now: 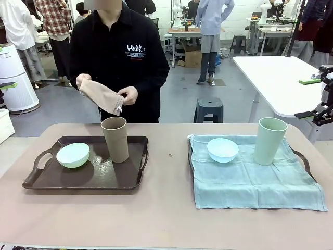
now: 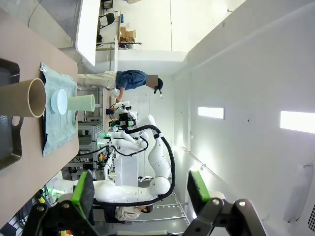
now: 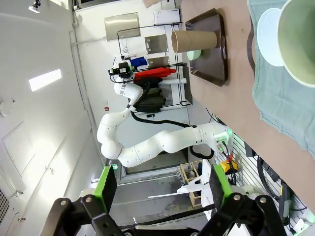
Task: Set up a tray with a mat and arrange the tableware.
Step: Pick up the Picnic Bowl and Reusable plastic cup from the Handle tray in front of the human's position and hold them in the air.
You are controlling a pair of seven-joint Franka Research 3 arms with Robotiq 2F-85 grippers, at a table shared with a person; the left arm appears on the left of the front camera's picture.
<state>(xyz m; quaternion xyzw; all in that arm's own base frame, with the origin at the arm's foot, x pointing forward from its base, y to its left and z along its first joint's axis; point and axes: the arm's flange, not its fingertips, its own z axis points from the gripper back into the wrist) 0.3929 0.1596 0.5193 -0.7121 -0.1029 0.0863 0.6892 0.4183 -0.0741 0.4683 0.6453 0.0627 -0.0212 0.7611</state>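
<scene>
On the left, a dark brown tray [image 1: 109, 176] holds a pale green bowl [image 1: 73, 155] and an upright brown cup [image 1: 115, 139]. A second tray [image 1: 305, 162] on the right lies under a teal mat [image 1: 250, 183]. On that mat stand a light blue bowl [image 1: 222, 150] and a pale green cup [image 1: 270, 140]. A person at the far side holds a folded beige cloth [image 1: 101, 96] in both hands. My left gripper [image 2: 141, 196] is open and points into the room, away from the table. My right gripper [image 3: 163, 189] is also open with nothing between its fingers, off to the table's side.
Bare table runs along the front edge and between the two trays. A black stool [image 1: 208, 110] and a white table [image 1: 281, 78] stand behind. Part of my right arm [image 1: 323, 101] shows at the right edge.
</scene>
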